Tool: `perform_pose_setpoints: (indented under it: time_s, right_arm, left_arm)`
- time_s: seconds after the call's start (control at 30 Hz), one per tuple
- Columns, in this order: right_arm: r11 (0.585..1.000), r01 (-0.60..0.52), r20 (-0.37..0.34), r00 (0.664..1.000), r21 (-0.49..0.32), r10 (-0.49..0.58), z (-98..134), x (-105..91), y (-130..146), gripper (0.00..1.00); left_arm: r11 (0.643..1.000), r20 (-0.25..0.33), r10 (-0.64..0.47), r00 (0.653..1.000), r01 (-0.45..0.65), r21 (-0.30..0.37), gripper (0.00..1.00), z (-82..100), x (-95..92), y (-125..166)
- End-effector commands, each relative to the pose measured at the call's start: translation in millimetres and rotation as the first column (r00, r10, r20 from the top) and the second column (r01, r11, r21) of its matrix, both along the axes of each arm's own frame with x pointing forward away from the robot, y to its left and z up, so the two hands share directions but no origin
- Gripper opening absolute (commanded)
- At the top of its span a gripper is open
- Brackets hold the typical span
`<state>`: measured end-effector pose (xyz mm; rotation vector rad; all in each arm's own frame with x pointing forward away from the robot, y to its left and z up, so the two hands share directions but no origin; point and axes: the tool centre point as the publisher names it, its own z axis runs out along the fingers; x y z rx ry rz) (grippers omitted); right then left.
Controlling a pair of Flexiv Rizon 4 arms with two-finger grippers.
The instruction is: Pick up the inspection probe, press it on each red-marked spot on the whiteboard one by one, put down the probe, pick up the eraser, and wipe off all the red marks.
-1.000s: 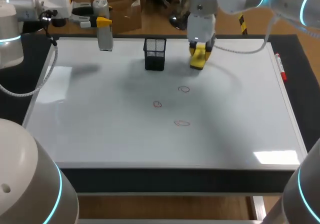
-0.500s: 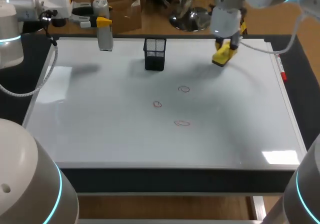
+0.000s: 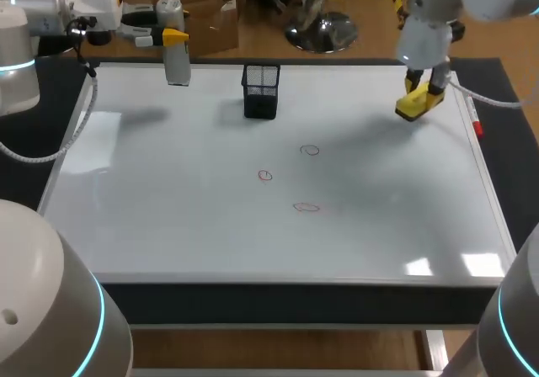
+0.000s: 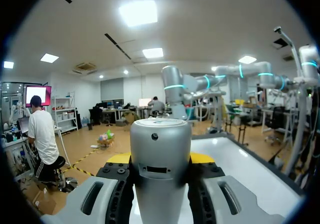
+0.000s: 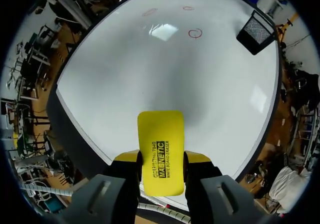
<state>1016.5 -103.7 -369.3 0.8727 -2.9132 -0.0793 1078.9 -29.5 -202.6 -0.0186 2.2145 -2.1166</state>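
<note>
**Probe and eraser both gripped**

Head view: our right gripper (image 3: 418, 98) clamps the yellow eraser (image 3: 415, 106) by the whiteboard's (image 3: 168, 217) far right edge. The three red marks (image 3: 311, 151) lie mid-board, well apart from it. Our left gripper (image 3: 173, 37) holds the grey probe (image 3: 178, 67) over the far left corner.

Left wrist: our fingers (image 4: 200, 158) are closed on the probe.

Right wrist: both fingers (image 5: 126, 157) pinch the eraser.

Bright, probably ceiling-lit; glare patches and soft shadows on whiteboard (image 3: 168, 225).

Probe (image 4: 160, 159) hides a small part of left fingers (image 4: 119, 158)
</note>
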Motion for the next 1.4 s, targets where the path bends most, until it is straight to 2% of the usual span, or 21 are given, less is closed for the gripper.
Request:
perform_pose_setpoints:
  time_s: [0.03,1.13,1.4]
  right_arm:
    - [1.000,0.002,0.016,1.000,0.013,-0.002,-1,-12.3,-7,0.00]
    - [1.000,0.018,0.025,1.000,0.017,-0.018,1,-13.5,-10,0.00]
    - [1.000,0.018,0.025,1.000,0.017,-0.018,1,-13.5,-10,0.00]
  left_arm:
    - [1.000,0.000,-0.001,1.000,0.001,0.000,0.00,1.2,0.3,0]
    - [1.000,0.000,-0.001,1.000,0.001,0.000,0.00,1.2,0.3,0]
    - [1.000,0.031,-0.018,0.999,0.018,0.005,0.00,7.3,-37.5,-18]
